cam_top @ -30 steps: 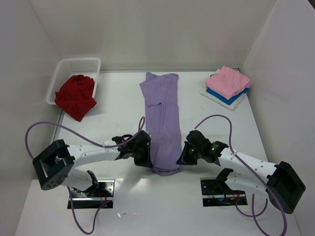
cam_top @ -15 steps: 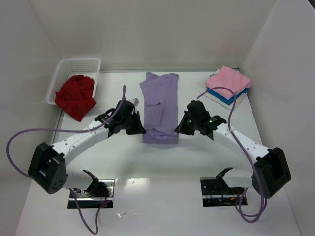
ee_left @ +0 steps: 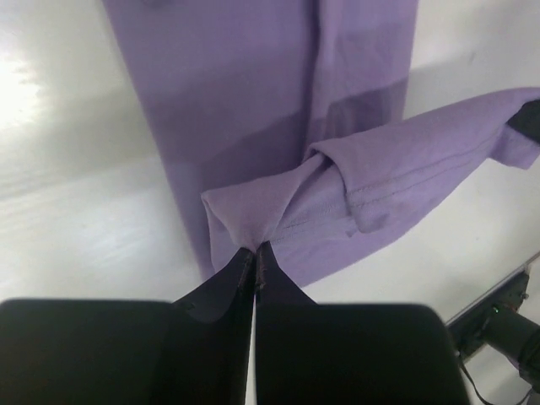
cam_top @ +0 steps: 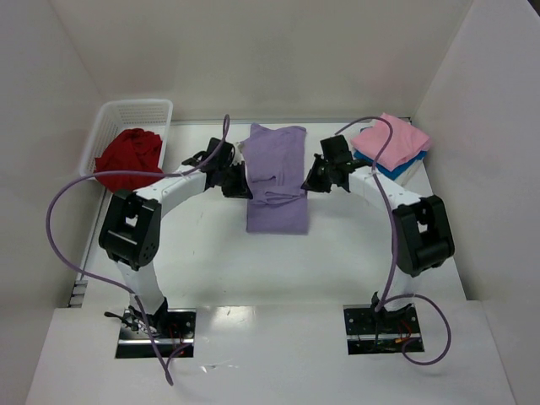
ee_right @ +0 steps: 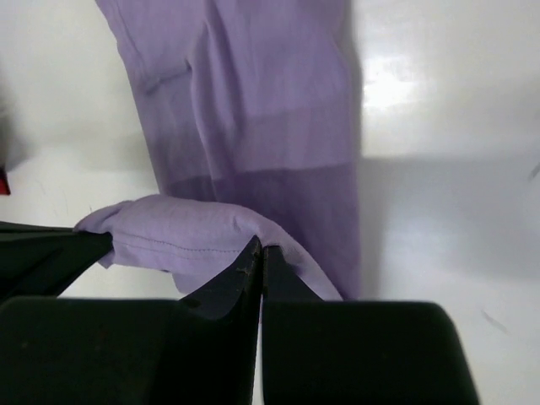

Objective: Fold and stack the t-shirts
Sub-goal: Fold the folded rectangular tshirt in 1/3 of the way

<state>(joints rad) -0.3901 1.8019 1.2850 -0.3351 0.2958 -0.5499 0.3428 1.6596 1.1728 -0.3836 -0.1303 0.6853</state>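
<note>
The lavender t-shirt (cam_top: 276, 181) lies as a long strip in the middle of the table, its near end lifted and carried back over itself. My left gripper (cam_top: 242, 185) is shut on the left corner of that hem (ee_left: 253, 221). My right gripper (cam_top: 307, 182) is shut on the right corner (ee_right: 245, 239). The held hem hangs between the two grippers above the flat part of the shirt. The deep red t-shirt (cam_top: 129, 164) lies crumpled, spilling out of the basket. The pink t-shirt (cam_top: 391, 139) sits folded on the bright blue one (cam_top: 391, 167) at the back right.
A white lattice basket (cam_top: 126, 118) stands at the back left by the wall. White walls close in the table at the back and on both sides. Purple cables loop from both arms over the table.
Both grippers have carried the shirt's near hem from the front of the table toward the back, folding the strip over itself. Both arms now reach far out.
</note>
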